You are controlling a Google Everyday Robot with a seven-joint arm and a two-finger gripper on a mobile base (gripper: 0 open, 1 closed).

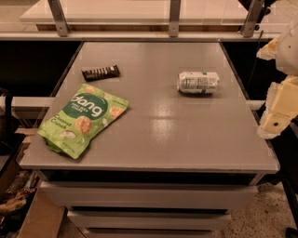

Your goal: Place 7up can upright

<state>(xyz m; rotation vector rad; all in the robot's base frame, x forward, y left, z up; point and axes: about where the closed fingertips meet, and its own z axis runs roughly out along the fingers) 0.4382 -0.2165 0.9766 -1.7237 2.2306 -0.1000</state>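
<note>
Silvery-white 7up can lies on its side, right-rear of table, long axis left–right | gripper beyond table's right edge, can to its left, apart | gripper aperture: fully open

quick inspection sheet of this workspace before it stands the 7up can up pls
surface: grey table top, flat, with light glare near the middle
job's things: 7up can lies on its side, right of centre, not yet upright
clutter: green snack pouch lies flat near the left edge; dark candy bar wrapper lies behind it; both are well apart from the can
grippers: claw at the right edge of the view, beyond the table's side, not touching the can
cables: nothing seen for certain
surroundings: drawers under the top; white shelf with metal posts behind; speckled floor at lower right
</note>
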